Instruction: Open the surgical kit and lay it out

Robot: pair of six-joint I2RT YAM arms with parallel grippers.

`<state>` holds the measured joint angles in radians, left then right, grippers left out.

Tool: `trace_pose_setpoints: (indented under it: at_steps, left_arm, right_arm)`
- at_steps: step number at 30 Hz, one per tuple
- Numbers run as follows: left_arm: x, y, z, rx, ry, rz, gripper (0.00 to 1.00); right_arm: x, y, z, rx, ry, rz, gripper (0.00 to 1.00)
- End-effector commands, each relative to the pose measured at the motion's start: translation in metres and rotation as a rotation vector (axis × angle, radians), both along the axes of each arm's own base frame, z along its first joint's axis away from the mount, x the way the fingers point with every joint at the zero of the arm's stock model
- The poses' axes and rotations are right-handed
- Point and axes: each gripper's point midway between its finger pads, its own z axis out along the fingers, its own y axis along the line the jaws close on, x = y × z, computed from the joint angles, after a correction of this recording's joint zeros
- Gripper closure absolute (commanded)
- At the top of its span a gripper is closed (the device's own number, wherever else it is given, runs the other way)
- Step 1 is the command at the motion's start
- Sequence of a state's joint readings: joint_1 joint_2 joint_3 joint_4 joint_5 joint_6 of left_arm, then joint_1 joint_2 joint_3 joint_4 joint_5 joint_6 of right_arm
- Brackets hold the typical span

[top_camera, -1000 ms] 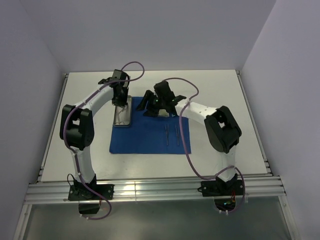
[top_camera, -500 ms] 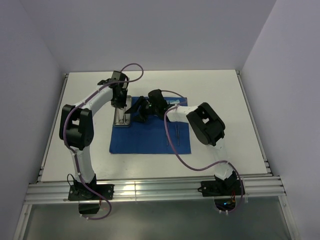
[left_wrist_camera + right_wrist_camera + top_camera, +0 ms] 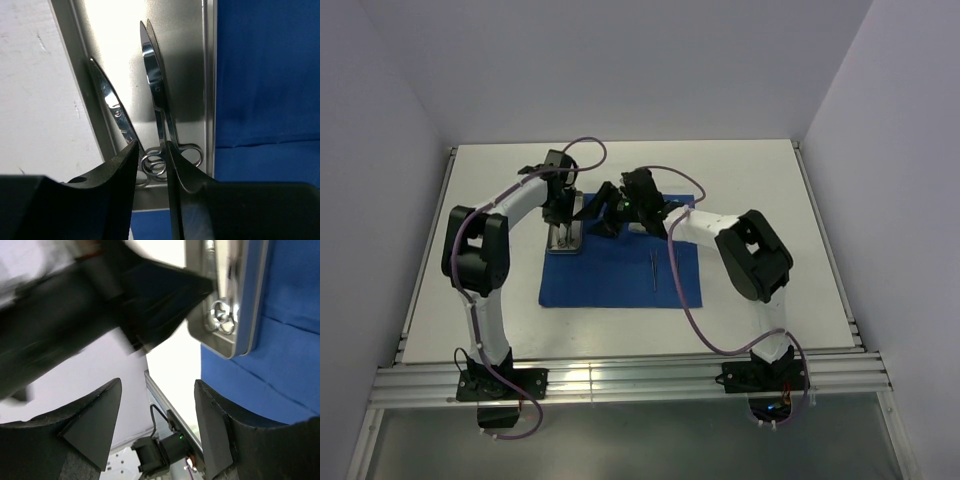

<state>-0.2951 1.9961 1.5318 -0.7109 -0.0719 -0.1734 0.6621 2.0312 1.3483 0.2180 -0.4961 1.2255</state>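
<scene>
Left fingers [image 3: 126,162]: slightly parted above ring handles of scissors [image 3: 159,100] in steel tray [image 3: 187,60].
Right fingers [image 3: 206,407]: spread wide, empty, near tray's end.

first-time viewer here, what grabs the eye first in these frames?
The royal-blue cloth is spread in the middle of the white table, with a steel tray at its far left corner. Both grippers meet there: the left gripper sits over two ring-handled scissors lying in the tray, fingers slightly parted, and the right gripper hangs open just beside it.
</scene>
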Motion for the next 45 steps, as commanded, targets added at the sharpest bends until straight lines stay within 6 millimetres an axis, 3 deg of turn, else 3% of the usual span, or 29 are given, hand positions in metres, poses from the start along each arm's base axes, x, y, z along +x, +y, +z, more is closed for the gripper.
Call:
trace_pose_setpoints:
  at_steps: [1,13,22,30,35,38,39,42,45]
  left_arm:
    - [0.013,-0.007,-0.003,-0.016,-0.022,0.010,0.67]
    - [0.020,-0.013,-0.016,-0.017,-0.006,0.025,0.60]
    - [0.029,-0.014,-0.015,-0.017,-0.012,0.042,0.60]
    - [0.026,-0.007,-0.036,0.034,0.030,0.065,0.64]
    - [0.020,-0.004,-0.044,0.045,0.056,0.070,0.71]
    - [0.019,-0.003,-0.042,0.045,0.063,0.071,0.81]
    - [0.019,-0.003,-0.040,0.044,0.063,0.072,0.88]
    - [0.023,-0.003,-0.029,0.027,0.051,0.076,0.98]
    - [0.027,-0.004,-0.011,0.008,0.025,0.079,1.00]
  right_arm:
    - [0.003,-0.015,0.034,-0.017,-0.108,-0.006,0.32]
    - [-0.001,-0.027,0.027,-0.061,-0.109,0.004,0.32]
    - [-0.001,-0.027,0.025,-0.064,-0.104,0.008,0.31]
    - [0.000,-0.029,0.025,-0.069,-0.102,0.004,0.31]
    - [0.001,-0.029,0.024,-0.071,-0.098,0.002,0.31]
    - [0.003,-0.030,0.026,-0.069,-0.101,0.000,0.31]
    - [0.002,-0.029,0.024,-0.072,-0.098,0.002,0.31]
    - [0.003,-0.028,0.026,-0.068,-0.102,0.001,0.31]
    - [0.004,-0.027,0.027,-0.062,-0.105,0.001,0.31]
